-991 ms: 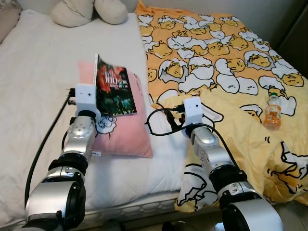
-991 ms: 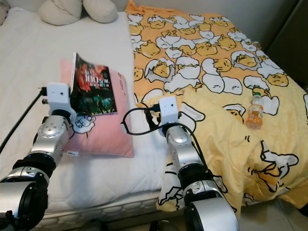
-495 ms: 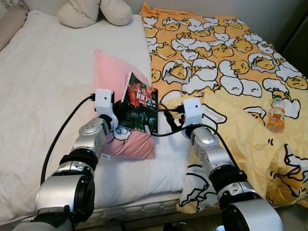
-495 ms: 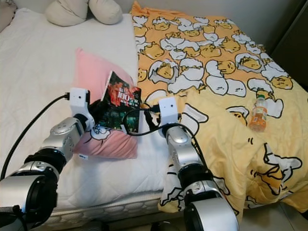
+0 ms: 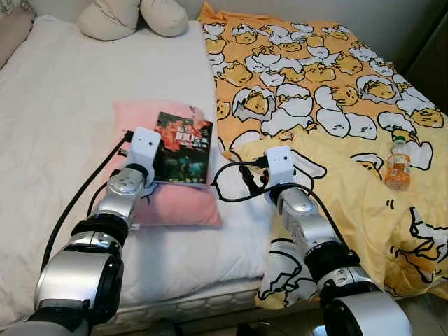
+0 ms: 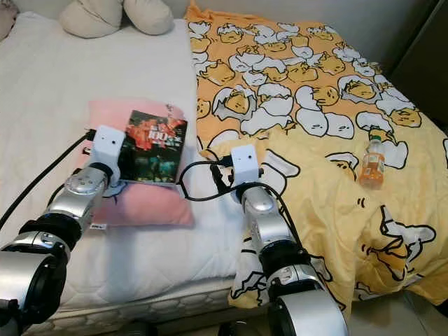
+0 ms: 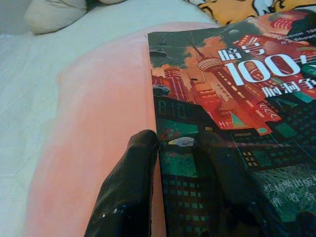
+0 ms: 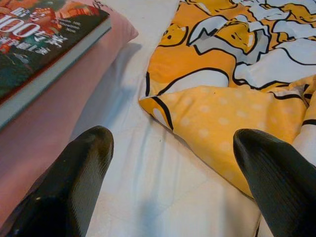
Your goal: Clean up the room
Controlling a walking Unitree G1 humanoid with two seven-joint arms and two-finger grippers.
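Note:
A book [image 5: 183, 147] with a red and green city cover lies flat on a pink pillow [image 5: 175, 203] on the bed. My left gripper [image 7: 176, 140] is shut on the book's near edge, with one finger [image 7: 128, 187] beside the spine against the pillow and the other on the cover. My right gripper [image 8: 170, 143] is open, low over the white sheet between the pillow and the folded corner of the yellow blanket [image 8: 212, 113], with nothing between its fingers. An orange drink bottle [image 5: 397, 162] lies on the blanket at the far right.
The bed's white sheet [image 5: 56, 105] covers the left half, and the yellow egg-print blanket [image 5: 315, 84] covers the right. Two beige cushions [image 5: 133, 15] sit at the head. The mattress edge [image 5: 196, 301] is close in front. A dark wall or cabinet [image 5: 434, 49] stands at right.
The book lay tilted on the pillow, its left edge raised, a second ago, and the pillow was tipped up half a second ago. Both now lie flat, with my left gripper lowered. The right arm has barely moved.

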